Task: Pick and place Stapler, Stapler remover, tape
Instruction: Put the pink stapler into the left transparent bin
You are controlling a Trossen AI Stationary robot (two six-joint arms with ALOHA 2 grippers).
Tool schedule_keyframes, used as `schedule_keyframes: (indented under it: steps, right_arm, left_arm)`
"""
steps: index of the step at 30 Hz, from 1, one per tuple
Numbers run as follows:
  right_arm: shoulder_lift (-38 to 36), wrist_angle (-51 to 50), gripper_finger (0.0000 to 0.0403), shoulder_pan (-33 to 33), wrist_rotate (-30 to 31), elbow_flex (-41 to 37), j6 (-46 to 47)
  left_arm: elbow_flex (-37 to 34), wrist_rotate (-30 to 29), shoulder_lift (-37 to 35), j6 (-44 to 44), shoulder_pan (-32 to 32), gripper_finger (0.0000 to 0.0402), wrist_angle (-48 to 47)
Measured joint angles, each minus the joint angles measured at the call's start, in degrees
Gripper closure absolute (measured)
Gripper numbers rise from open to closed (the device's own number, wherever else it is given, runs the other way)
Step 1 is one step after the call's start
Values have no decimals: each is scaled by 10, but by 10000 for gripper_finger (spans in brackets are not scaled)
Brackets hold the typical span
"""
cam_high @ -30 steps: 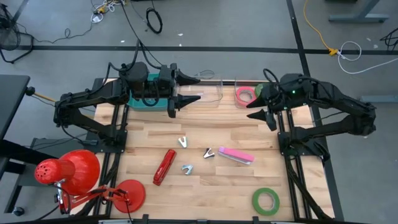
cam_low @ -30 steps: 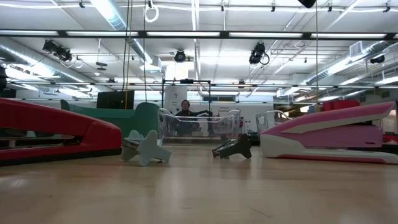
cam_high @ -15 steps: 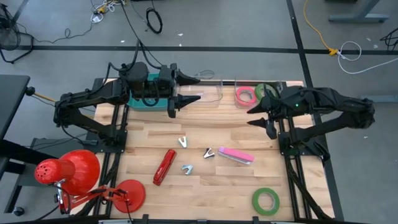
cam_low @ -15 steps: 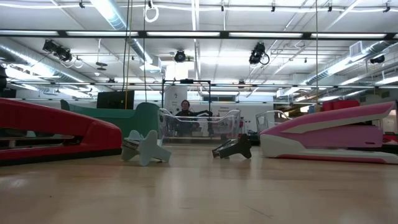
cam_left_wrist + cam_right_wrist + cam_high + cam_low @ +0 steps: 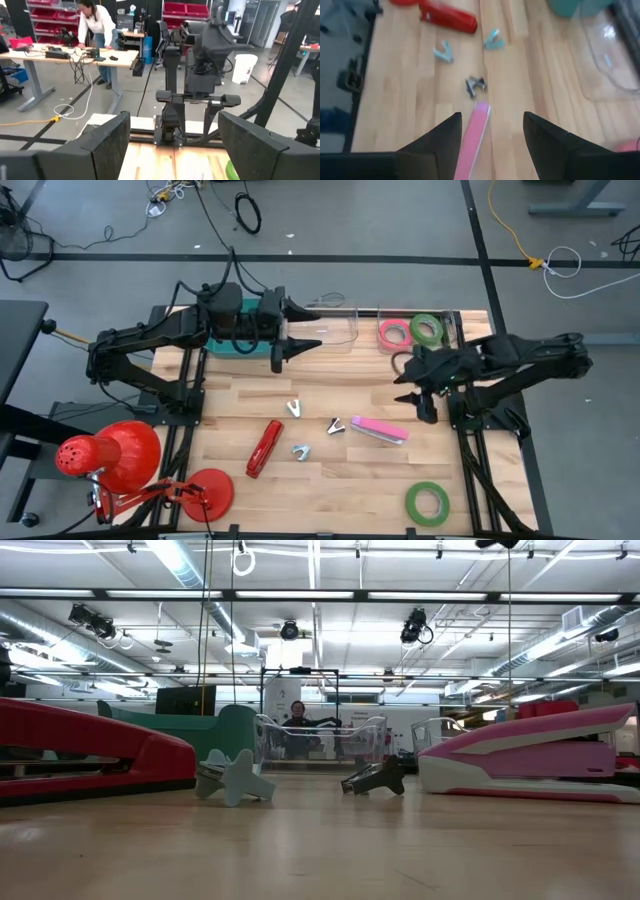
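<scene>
Over the wooden table [image 5: 330, 380], the right end effector [image 5: 412, 393] hangs spread above the pink stapler [image 5: 379, 429].

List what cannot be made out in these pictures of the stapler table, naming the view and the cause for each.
- Teal bin, high view: the left arm covers most of it, so its contents are hidden.
- Lower green tape roll: missing from the low view.
- Red stapler, low view: cut off by the picture's left edge.
- Stapler removers, right wrist view: blurred, so their shapes are unclear.
- Pink stapler, right wrist view: cut off by the bottom edge, between the right pincer's open fingers.
</scene>
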Motion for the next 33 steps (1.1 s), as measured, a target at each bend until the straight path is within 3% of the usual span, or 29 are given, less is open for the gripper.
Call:
schedule_keyframes:
  steps: [15, 33]
  right_arm:
    - [123, -30, 190, 35, -4, 0, 28]
    - [220, -49, 190, 44, -39, 0, 115]
  left_arm:
    - [0, -16, 0, 36, -13, 97, -130]
    - [0, -9, 0, 110, -13, 97, -189]
